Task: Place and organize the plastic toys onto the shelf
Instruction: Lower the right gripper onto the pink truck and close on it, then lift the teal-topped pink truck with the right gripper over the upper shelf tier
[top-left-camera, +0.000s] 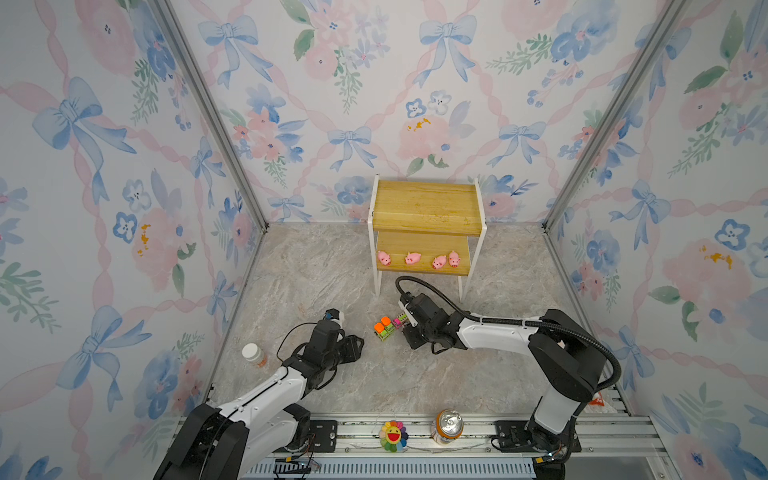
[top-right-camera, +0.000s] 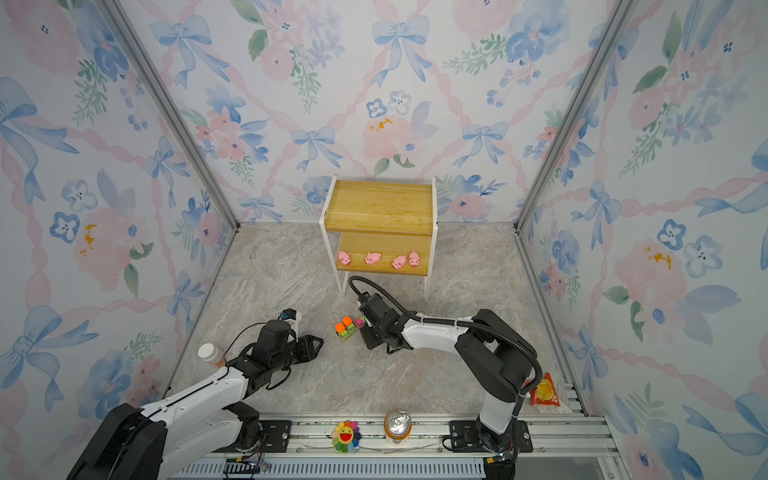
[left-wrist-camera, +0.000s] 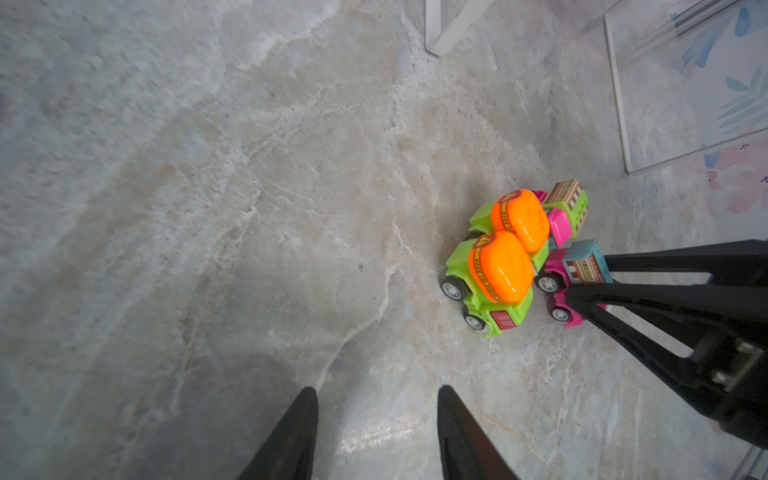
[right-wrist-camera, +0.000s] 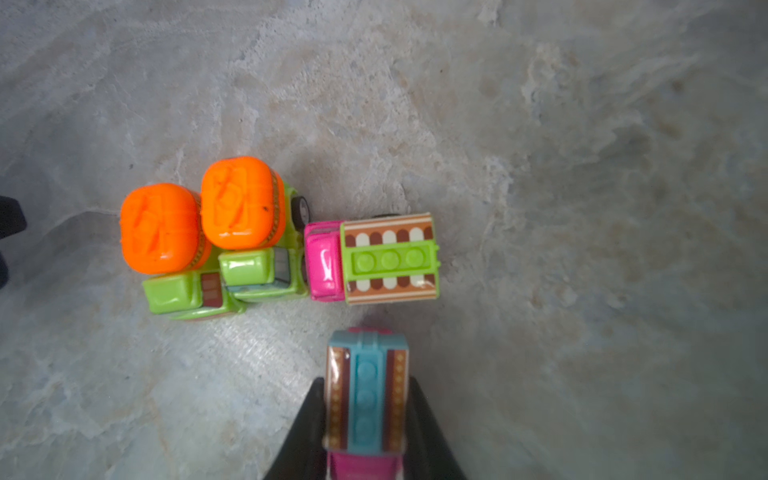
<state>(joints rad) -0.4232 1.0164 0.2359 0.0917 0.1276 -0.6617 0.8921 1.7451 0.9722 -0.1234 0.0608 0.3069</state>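
the right gripper (right-wrist-camera: 366, 380) clamps its fingers on the blue-topped pink truck (right-wrist-camera: 365, 415) on the floor (right-wrist-camera: 582, 166) beside the other three trucks (right-wrist-camera: 390, 259), before the shelf (top-left-camera: 424, 205) holding four pigs (top-left-camera: 413, 259); the left gripper (left-wrist-camera: 377, 390) has its fingers apart.

Floral bow wallpaper (top-left-camera: 332, 104), marbled stone floor (top-left-camera: 316, 266)

Four pigs (top-left-camera: 384, 258) in a row on shelf (top-left-camera: 428, 203) lower board, trucks (top-left-camera: 385, 325) huddled before it, seemingly touching

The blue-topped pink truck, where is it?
In the right wrist view the blue-topped truck sits between the right gripper's fingers, on the floor beside the green-topped pink truck.
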